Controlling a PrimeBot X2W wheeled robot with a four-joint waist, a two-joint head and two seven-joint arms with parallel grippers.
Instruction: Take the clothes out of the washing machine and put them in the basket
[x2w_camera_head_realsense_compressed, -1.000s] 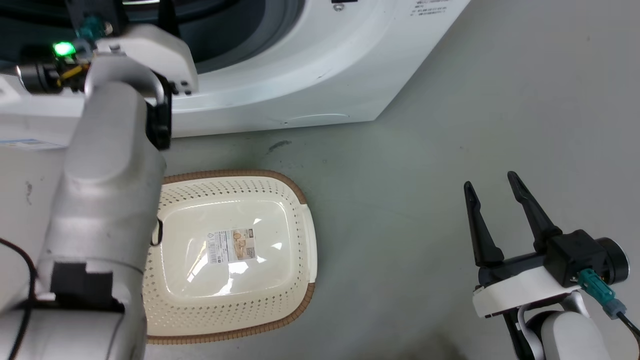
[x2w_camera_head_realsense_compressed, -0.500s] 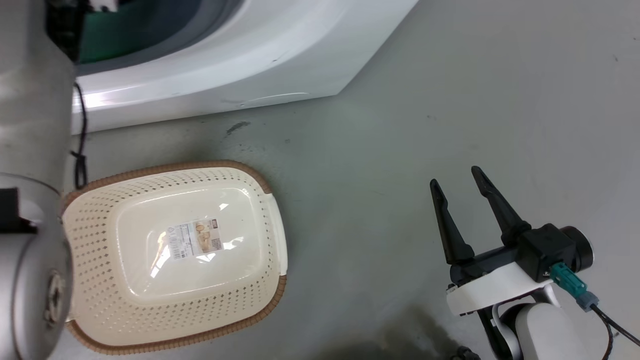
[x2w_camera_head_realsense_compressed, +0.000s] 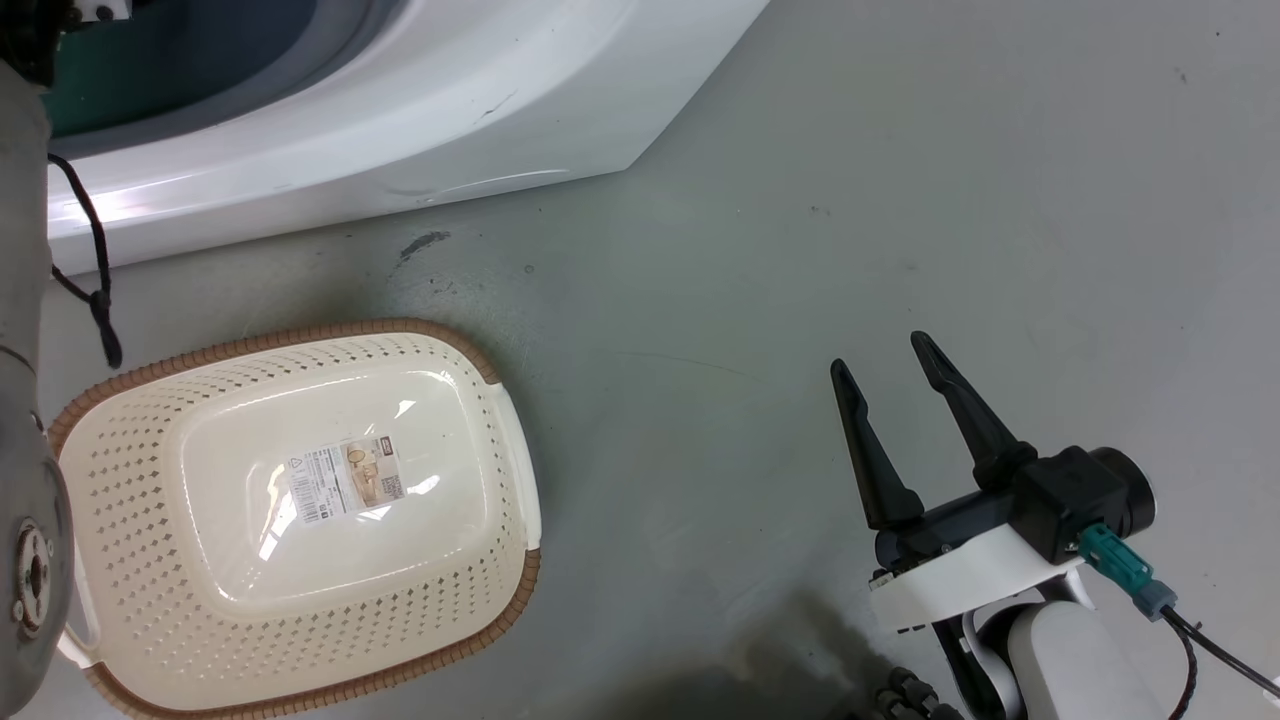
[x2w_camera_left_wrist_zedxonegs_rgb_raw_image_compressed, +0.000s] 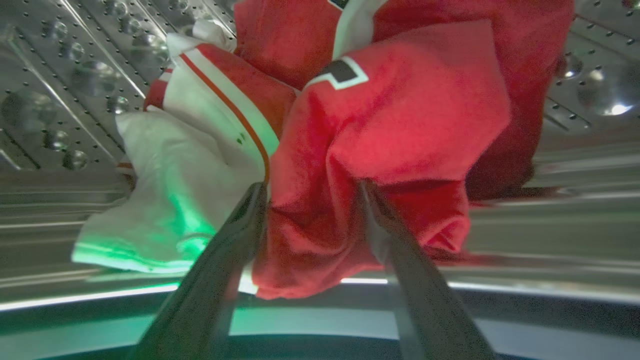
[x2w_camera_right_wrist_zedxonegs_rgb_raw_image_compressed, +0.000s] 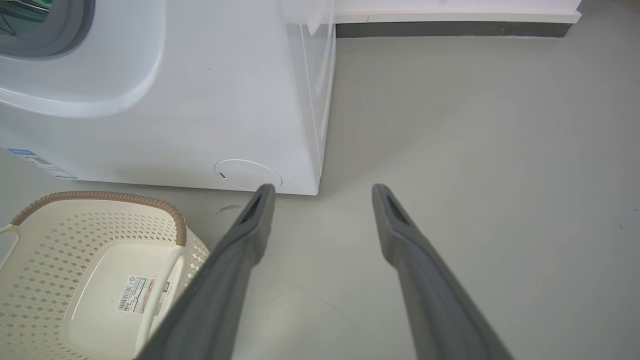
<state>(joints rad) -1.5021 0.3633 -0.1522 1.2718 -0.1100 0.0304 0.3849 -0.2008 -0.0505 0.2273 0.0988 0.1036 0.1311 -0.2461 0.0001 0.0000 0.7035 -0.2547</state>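
— From the head camera?
— White washing machine (x2w_camera_head_realsense_compressed: 400, 120) across the top left, on a grey floor (x2w_camera_head_realsense_compressed: 900, 200). Below it, near but not touching, the cream basket (x2w_camera_head_realsense_compressed: 300, 338) with a brown rim, a label (x2w_camera_head_realsense_compressed: 345, 480) stuck flat on its bare bottom.
— And the arms?
— Pale left forearm (x2w_camera_head_realsense_compressed: 20, 400) down the left edge, overlapping the basket's rim, with a black cable (x2w_camera_head_realsense_compressed: 90, 270) dangling beside it. Right gripper (x2w_camera_head_realsense_compressed: 878, 354) low on the right, well apart from the basket, fingers spread over bare floor.
— Left wrist next?
— Inside the dimpled steel drum (x2w_camera_left_wrist_zedxonegs_rgb_raw_image_compressed: 75, 65). Clothes (x2w_camera_left_wrist_zedxonegs_rgb_raw_image_compressed: 400, 115) bunched in a heap: red with white trim, a black-and-white patch near the top, and a white piece on the left tinted green by a light. Left gripper (x2w_camera_left_wrist_zedxonegs_rgb_raw_image_compressed: 311, 186) with fingers apart, one on each side of a red fold, tips against the fabric. Hard to say whether squeezing.
— So the clothes in the machine, not the basket?
— Yes, in the drum.
— Right wrist?
— Right gripper (x2w_camera_right_wrist_zedxonegs_rgb_raw_image_compressed: 322, 187) wide apart, clamped on nothing, above the floor (x2w_camera_right_wrist_zedxonegs_rgb_raw_image_compressed: 475, 150). Washing machine (x2w_camera_right_wrist_zedxonegs_rgb_raw_image_compressed: 200, 100) ahead on the left, with a round cover (x2w_camera_right_wrist_zedxonegs_rgb_raw_image_compressed: 248, 174) low on its front near the corner, just past one fingertip. Basket (x2w_camera_right_wrist_zedxonegs_rgb_raw_image_compressed: 100, 196) at lower left, close in front of the machine, partly behind the same finger.
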